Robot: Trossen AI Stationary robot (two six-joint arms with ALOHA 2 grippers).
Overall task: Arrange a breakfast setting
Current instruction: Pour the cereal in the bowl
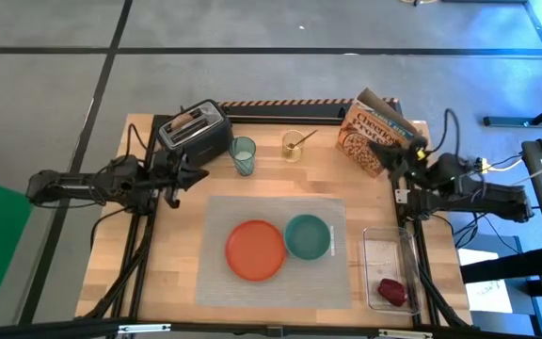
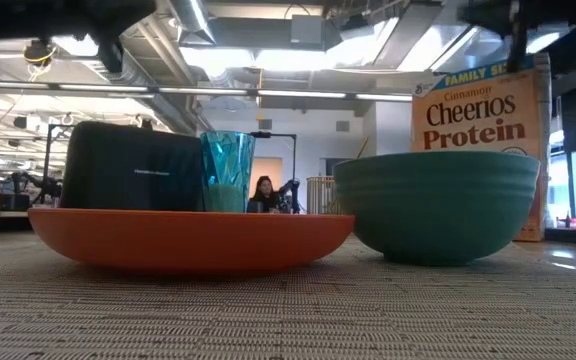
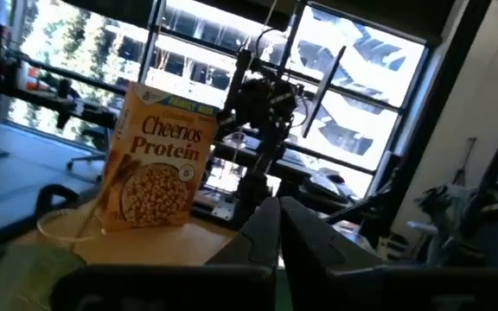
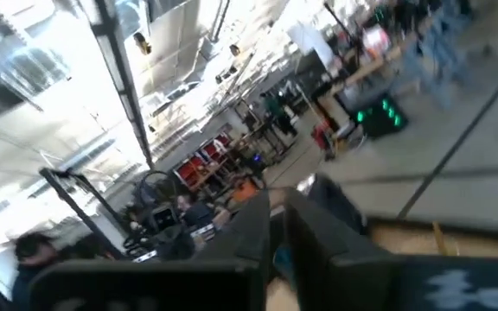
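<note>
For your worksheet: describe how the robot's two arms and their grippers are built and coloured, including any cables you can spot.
Both arms are black, jointed segments mounted at the table's side edges. The left gripper and right gripper each end in two slim, dark, flat-sided fingers, seen close up in the wrist views. Thin black cables loop around the right arm near its wrist, and a pale cable trails off behind it.

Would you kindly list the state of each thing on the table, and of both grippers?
Plate: empty, on the placemat.
Bowl: upright, beside the plate, on the placemat.
Tumbler: upright, off the placemat.
Toaster: toast sticking up.
Small glass: upright, spoon inside.
Cereal box: standing, turned at an angle.
Clear tray: holds the fruit.
Left gripper: fingers shut, empty.
Right gripper: fingers shut, empty.
</note>
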